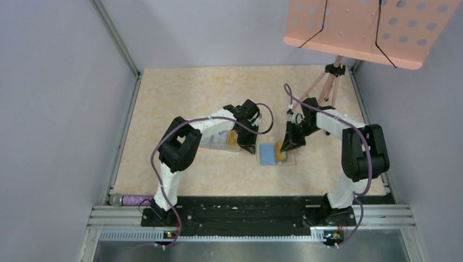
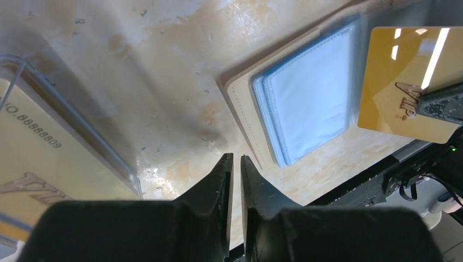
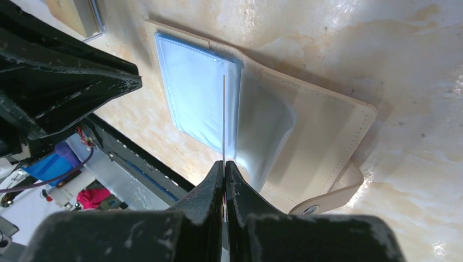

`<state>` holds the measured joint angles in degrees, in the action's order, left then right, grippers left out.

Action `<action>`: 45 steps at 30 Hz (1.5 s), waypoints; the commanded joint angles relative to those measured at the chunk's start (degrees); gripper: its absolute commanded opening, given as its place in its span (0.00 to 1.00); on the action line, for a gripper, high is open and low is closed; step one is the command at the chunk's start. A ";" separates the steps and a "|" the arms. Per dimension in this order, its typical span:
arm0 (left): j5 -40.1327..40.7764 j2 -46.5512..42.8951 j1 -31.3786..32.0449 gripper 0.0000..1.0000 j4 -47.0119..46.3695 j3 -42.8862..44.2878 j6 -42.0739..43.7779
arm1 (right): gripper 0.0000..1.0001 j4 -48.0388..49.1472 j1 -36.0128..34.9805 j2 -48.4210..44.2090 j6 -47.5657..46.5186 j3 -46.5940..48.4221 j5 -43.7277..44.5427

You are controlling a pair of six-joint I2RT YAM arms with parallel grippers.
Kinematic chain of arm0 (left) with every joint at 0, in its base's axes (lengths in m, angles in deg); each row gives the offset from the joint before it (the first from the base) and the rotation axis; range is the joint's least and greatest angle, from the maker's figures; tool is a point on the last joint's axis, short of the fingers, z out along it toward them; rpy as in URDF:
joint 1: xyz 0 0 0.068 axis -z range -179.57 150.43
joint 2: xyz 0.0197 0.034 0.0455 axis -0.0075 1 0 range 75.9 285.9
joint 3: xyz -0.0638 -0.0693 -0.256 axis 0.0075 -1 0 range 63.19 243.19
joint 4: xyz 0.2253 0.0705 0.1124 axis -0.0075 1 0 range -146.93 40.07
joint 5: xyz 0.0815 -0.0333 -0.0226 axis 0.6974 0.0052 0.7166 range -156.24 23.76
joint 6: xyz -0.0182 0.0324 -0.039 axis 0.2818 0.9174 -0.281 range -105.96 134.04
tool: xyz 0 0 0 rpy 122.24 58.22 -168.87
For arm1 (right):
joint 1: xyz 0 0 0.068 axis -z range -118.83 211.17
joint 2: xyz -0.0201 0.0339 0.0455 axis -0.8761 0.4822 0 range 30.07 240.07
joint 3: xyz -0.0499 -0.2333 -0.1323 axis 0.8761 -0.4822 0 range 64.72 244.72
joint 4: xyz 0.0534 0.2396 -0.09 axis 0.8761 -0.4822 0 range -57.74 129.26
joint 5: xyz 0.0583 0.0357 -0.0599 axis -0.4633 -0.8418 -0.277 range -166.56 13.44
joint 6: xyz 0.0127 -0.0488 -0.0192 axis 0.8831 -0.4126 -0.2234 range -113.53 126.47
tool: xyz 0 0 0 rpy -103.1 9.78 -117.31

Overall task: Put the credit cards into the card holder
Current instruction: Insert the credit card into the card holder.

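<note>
Yellow card (image 3: pixel 224 120) is pinched edge-on by right gripper (image 3: pixel 224 164), over open card holder's (image 3: pixel 322 131) blue sleeves (image 3: pixel 191 87).
Left gripper (image 2: pixel 236 158): slightly parted, empty.

- The holder (image 1: pixel 268 155) lies open on the tabletop (image 1: pixel 180 93), just right of centre in the top view.
- A card (image 2: pixel 407 82) is held upright over the holder's right half, pinched in the jaws of the right gripper (image 3: pixel 224 164), which reaches in from the right.
- The left gripper (image 2: pixel 236 159) is just left of the holder, over bare tabletop, with nothing between its jaws.
- A tray (image 1: pixel 218 143) lies left of that gripper, partly under the left arm (image 1: pixel 180 147), with a second card (image 2: pixel 33 164) in it.
- A stand (image 1: pixel 355 33) rises at the far right corner, in the upper right of the frame.
- A tube (image 1: pixel 131 199) lies at the lower left, beside the left arm's base.
</note>
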<state>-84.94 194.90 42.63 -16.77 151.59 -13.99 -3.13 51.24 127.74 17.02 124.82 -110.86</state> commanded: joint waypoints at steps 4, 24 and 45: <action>-1.26 2.13 0.09 0.08 -0.61 2.78 -0.01 | 0.00 3.13 0.54 1.68 0.03 -0.51 -2.25; -1.23 4.00 0.34 0.00 0.62 3.88 -0.09 | 0.00 1.43 0.57 -0.17 -0.58 0.05 1.09; -1.79 4.74 0.43 0.00 0.87 4.30 0.08 | 0.00 6.29 0.58 3.28 1.54 -3.09 -5.85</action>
<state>-86.01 198.46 42.80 -15.77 153.86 -14.30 0.89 51.24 130.10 18.13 122.33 -114.45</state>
